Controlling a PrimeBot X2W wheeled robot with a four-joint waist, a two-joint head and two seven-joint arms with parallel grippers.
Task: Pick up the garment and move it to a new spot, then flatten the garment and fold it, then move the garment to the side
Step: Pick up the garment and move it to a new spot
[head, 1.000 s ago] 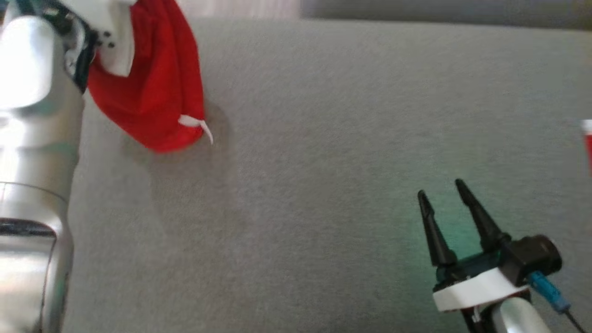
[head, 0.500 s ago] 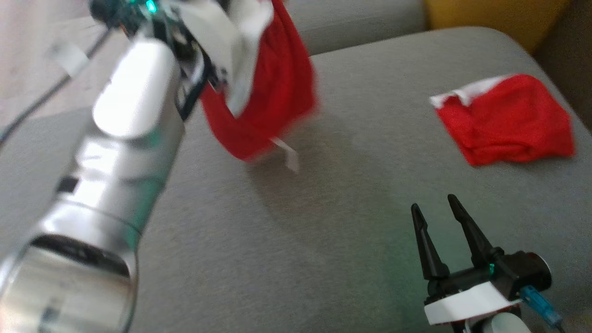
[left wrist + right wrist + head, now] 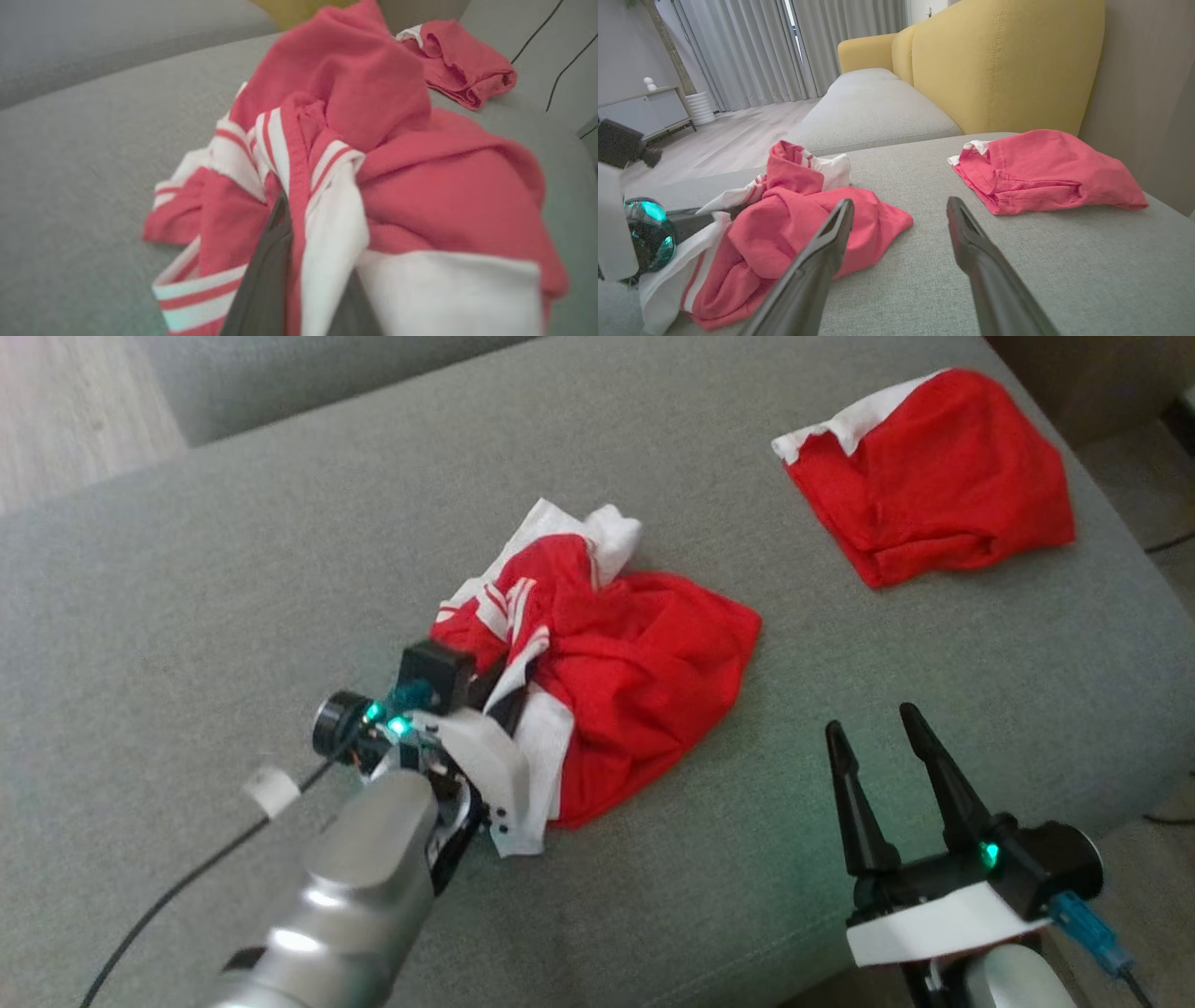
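Since the crumpled garment [image 3: 644, 681] needs flattening, the left gripper [image 3: 499, 695] clamps its white edge; the right gripper [image 3: 873, 721] hovers nearby, jaws apart.

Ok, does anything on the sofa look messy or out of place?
Yes: the red-and-white garment lies crumpled in a heap on the middle of the grey cushion, with the left pincer shut on a white fold. The second red garment, near the far corner, lies roughly folded.

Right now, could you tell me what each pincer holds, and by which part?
Left pincer grips the crumpled garment by its white striped edge; right pincer holds nothing.
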